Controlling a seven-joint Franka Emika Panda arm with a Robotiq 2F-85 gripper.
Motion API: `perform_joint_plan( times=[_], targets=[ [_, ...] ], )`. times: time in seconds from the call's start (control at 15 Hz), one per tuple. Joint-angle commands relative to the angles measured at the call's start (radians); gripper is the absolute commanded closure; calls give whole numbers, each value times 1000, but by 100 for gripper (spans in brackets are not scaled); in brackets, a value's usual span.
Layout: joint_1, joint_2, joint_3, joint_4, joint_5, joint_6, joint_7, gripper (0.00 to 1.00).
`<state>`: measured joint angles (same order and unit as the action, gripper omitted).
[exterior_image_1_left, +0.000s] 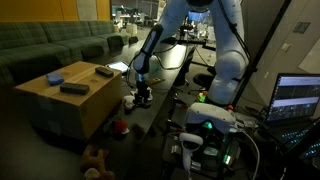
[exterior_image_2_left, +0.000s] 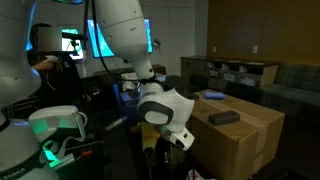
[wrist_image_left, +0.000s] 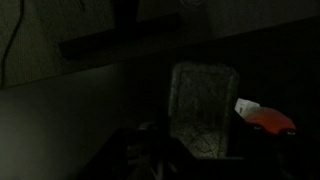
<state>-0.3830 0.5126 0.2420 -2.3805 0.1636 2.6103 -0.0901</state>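
Claw (exterior_image_1_left: 142, 97) low beside cardboard box (exterior_image_1_left: 75, 100); too dark, cannot tell spread or grip.

We make out a dark grey block (wrist_image_left: 203, 105) in the wrist view. Its opaque grey surface catches faint light against the dark. Just beside it, to its right in that view, lies a small orange-red object (wrist_image_left: 268, 120) with a white tag at one end. Both sit low, near the tool (exterior_image_1_left: 142, 90); we cannot tell whether the block is touched.
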Motion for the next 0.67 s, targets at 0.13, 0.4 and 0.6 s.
perform_joint_plan(
  times=[0.13,0.4,0.6],
  targets=[
    [227,-276,-125,24,-75,-233,61,65],
    [351,-323,-168,160,-220,-345,131,65],
    [414,-293,-168,292,-312,-387,158,65]
  ],
)
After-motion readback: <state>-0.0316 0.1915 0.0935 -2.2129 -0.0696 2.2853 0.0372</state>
